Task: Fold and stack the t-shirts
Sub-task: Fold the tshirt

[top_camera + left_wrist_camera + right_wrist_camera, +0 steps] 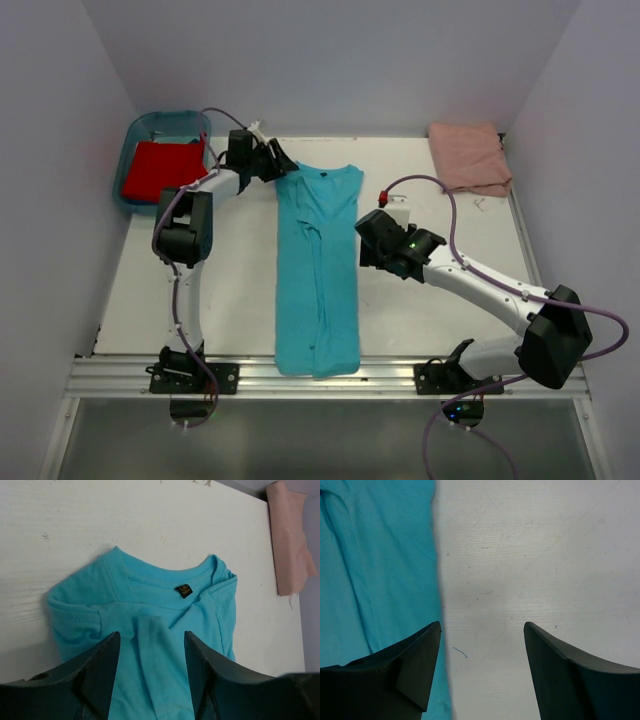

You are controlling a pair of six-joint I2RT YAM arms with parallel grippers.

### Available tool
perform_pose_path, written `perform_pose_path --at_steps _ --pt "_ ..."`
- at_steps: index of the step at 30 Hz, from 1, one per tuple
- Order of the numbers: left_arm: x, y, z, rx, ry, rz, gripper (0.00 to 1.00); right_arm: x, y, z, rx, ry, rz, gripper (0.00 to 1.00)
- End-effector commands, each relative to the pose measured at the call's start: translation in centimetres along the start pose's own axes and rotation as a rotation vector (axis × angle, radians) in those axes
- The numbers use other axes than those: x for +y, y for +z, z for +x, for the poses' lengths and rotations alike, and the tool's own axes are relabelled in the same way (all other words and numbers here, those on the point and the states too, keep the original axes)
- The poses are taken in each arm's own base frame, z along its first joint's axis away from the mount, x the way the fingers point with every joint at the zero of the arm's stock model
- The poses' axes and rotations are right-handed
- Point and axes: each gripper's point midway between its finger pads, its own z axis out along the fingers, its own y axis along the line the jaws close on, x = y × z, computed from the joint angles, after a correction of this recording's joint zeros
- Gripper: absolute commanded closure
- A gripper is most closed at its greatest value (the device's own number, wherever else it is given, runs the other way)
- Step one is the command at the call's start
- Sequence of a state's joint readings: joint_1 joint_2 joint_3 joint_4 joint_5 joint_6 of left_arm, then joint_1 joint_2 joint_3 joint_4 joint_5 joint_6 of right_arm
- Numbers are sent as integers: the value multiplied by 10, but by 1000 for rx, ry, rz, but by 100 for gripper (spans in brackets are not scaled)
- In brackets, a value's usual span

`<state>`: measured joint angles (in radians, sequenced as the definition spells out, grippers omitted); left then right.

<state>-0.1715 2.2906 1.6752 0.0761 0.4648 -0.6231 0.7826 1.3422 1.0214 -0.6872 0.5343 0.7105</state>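
The turquoise t-shirt (318,270) lies in the middle of the table, folded lengthwise into a long strip with the collar at the far end. Its dark neck label (183,590) shows in the left wrist view. My left gripper (280,162) is open and empty at the collar's left corner, with the jaws (152,640) standing over the cloth (150,610). My right gripper (366,245) is open and empty beside the shirt's right edge (380,570), over bare table (482,627). The red t-shirt (160,168) lies in the blue tub. The salmon-pink t-shirt (470,155) lies folded at the back right.
The blue plastic tub (135,135) stands at the back left corner, against the wall. The pink shirt (290,540) also shows at the right edge of the left wrist view. White walls close in the table on three sides. A metal rail (330,375) runs along the near edge.
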Motion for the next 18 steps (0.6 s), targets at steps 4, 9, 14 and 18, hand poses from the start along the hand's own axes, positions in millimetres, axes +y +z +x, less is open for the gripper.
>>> perform_pose_path --at_steps 4,9,14,18 --pt "-15 -27 -13 -52 15 -26 27 -7 1 -7 -38 7 27 28" --pt "-48 -63 -15 -109 40 21 25 -6 3 -6 -36 16 21 27" --pt "-63 -99 27 -40 21 9 31 -5 4 -2 -31 39 14 27" --pt "-67 -151 93 2 3 -76 29 -1 2 19 22 68 -59 27"
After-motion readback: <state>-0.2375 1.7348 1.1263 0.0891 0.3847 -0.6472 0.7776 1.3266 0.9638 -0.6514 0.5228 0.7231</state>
